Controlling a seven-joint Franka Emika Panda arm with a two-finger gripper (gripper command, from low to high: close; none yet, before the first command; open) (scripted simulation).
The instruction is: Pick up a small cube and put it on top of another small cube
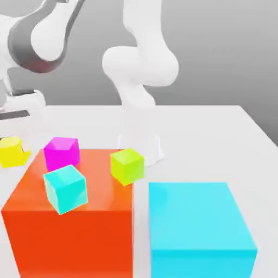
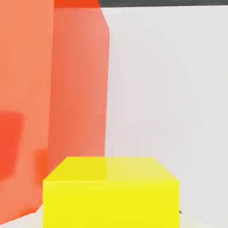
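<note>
Small yellow cube (image 2: 111, 191) fills the foreground of the hand view, directly under the camera, with the tall face of the large orange block (image 2: 53, 102) beside it and the white counter (image 2: 169, 98) beyond. We read the jaws as closed on the small yellow cube (image 1: 11, 152), which in the exterior view sits at the far left edge, partly covered by the white gripper (image 1: 19, 142) coming down from the arm.

Nearest the exterior camera we find the large orange block (image 1: 70, 228) on the view's left and a large cyan block (image 1: 198, 228) on its right, close beside each other on the counter (image 1: 228, 136). A small cyan cube (image 1: 65, 189) shows, tilted, against the orange block's near upper edge. Farther back lie a small magenta cube (image 1: 62, 152) and a small lime cube (image 1: 127, 165), the latter tilted near the orange block's far right corner. Behind them rises the arm's white base (image 1: 138, 98).
</note>
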